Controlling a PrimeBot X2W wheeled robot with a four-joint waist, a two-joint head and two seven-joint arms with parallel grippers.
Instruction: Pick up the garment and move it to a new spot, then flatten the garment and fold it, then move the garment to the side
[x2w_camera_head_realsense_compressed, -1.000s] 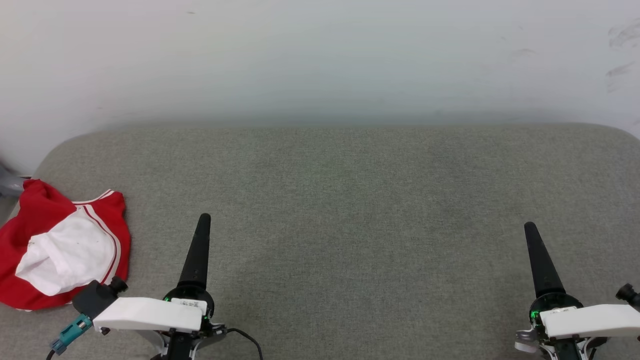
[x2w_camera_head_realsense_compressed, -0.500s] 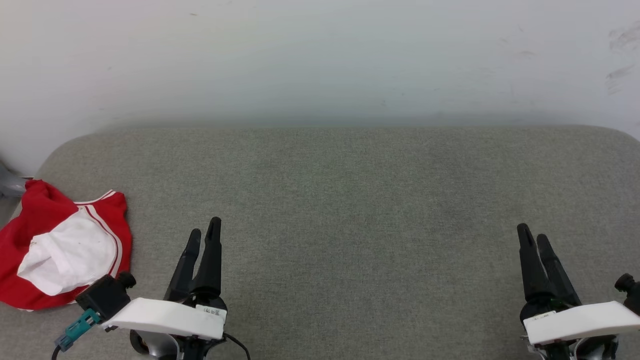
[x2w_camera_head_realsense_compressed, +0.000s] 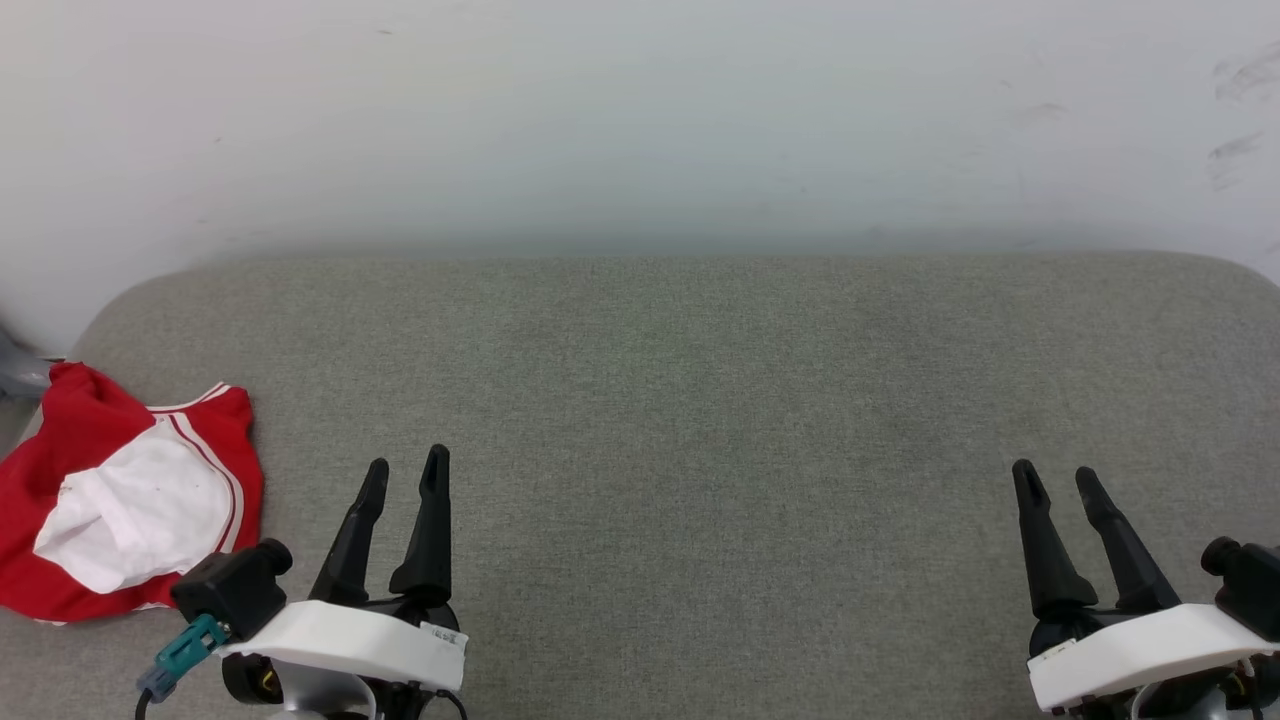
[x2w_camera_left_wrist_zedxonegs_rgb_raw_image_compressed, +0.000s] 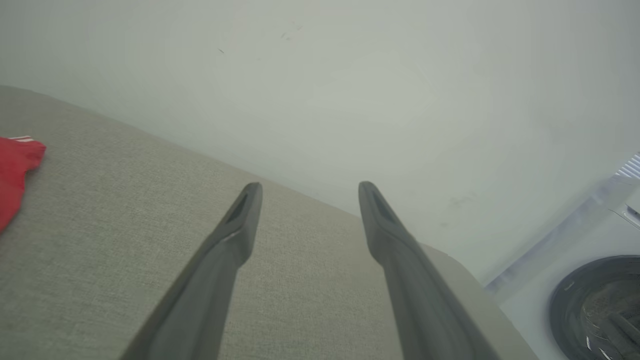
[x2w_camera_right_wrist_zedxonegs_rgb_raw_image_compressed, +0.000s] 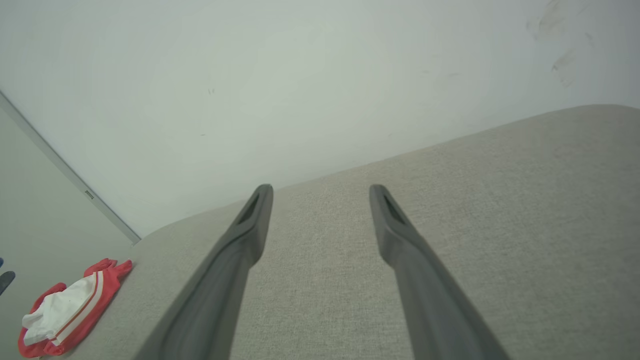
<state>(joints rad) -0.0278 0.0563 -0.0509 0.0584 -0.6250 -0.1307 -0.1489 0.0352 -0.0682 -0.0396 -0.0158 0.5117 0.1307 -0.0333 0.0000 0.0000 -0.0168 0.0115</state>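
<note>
- A crumpled red jersey shirt (x2w_camera_head_realsense_compressed: 130, 490) of soft cloth, with a white sleeve panel and red-and-white striped trim, lies bunched in a heap at the left edge of a grey woven-fabric worktop (x2w_camera_head_realsense_compressed: 700, 400) with rounded corners.
- Just to the right of the jersey, the left gripper (x2w_camera_head_realsense_compressed: 407, 460) hovers over bare grey weave. Its jaws are spread wide and hold nothing. Two long, tapering matt-black fingers (x2w_camera_head_realsense_compressed: 430, 530) rise from a smooth white wrist shell.
- Well apart from the jersey, toward the worktop's opposite end, the right gripper (x2w_camera_head_realsense_compressed: 1054, 472) has its jaws parted just as wide and equally empty.
- In the left wrist view, the left gripper (x2w_camera_left_wrist_zedxonegs_rgb_raw_image_compressed: 310, 187) frames plain fabric between its slim fingers. A red fold of the jersey (x2w_camera_left_wrist_zedxonegs_rgb_raw_image_compressed: 15, 170) with a sliver of striped hem shows at the picture's left edge, clear of the fingers.
- In the right wrist view, the jersey (x2w_camera_right_wrist_zedxonegs_rgb_raw_image_compressed: 70, 310) is a small rumpled mound of red and white, far to the left of the right gripper (x2w_camera_right_wrist_zedxonegs_rgb_raw_image_compressed: 321, 189).
- Behind the jersey rises a smooth, pale matt wall (x2w_camera_head_realsense_compressed: 640, 120), faintly scuffed at its far end.
- Beyond the worktop end farthest from the jersey, the left wrist view shows a glossy white appliance with a dark round door (x2w_camera_left_wrist_zedxonegs_rgb_raw_image_compressed: 595, 300).
</note>
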